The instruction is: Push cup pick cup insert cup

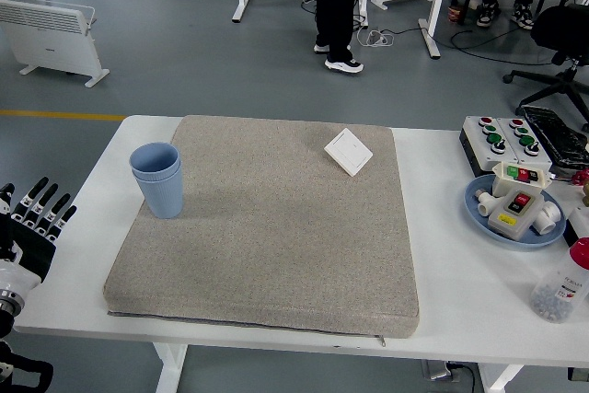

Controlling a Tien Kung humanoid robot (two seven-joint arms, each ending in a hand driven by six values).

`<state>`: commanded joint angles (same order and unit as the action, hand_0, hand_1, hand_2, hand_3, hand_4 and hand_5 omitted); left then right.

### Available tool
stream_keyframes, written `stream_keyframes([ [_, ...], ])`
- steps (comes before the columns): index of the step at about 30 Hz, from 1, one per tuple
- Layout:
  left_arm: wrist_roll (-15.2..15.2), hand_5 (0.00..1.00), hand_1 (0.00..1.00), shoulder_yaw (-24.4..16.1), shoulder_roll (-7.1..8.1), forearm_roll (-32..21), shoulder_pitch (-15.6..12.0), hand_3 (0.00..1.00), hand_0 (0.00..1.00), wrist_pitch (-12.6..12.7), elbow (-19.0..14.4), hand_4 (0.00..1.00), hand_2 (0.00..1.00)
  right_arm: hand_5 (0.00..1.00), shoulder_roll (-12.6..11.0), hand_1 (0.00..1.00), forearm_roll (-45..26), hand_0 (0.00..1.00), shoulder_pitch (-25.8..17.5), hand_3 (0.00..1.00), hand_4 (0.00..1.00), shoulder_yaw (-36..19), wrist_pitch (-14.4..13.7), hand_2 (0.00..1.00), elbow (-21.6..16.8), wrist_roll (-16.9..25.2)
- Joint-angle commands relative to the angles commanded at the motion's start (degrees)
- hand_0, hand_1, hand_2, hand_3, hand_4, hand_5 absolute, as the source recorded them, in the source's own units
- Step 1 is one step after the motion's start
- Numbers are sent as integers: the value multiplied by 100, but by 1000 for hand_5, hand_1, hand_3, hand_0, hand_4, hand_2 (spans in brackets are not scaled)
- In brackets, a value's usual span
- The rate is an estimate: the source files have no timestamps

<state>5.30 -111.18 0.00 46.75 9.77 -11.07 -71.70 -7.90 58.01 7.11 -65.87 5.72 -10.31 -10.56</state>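
Observation:
Two light blue cups (157,179) stand nested, one inside the other, upright at the left edge of the grey mat (267,227). My left hand (35,218) hovers off the table's left edge, well left of and below the cups, fingers spread and holding nothing. The right hand is out of view.
A white switch plate (348,151) lies at the mat's far right. On the table's right are a button box (504,138), a blue plate (479,211) with switch parts and a clear bottle (561,284). A person walks on the floor beyond the table.

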Motion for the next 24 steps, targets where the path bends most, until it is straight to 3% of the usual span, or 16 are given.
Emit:
stream_keyframes([
  [24,-3,998,854,11,0,35,77,816,836,2,-14,609,909,483,-7,697,-43,781,62,580,146,-9,-4,705,0,7],
])
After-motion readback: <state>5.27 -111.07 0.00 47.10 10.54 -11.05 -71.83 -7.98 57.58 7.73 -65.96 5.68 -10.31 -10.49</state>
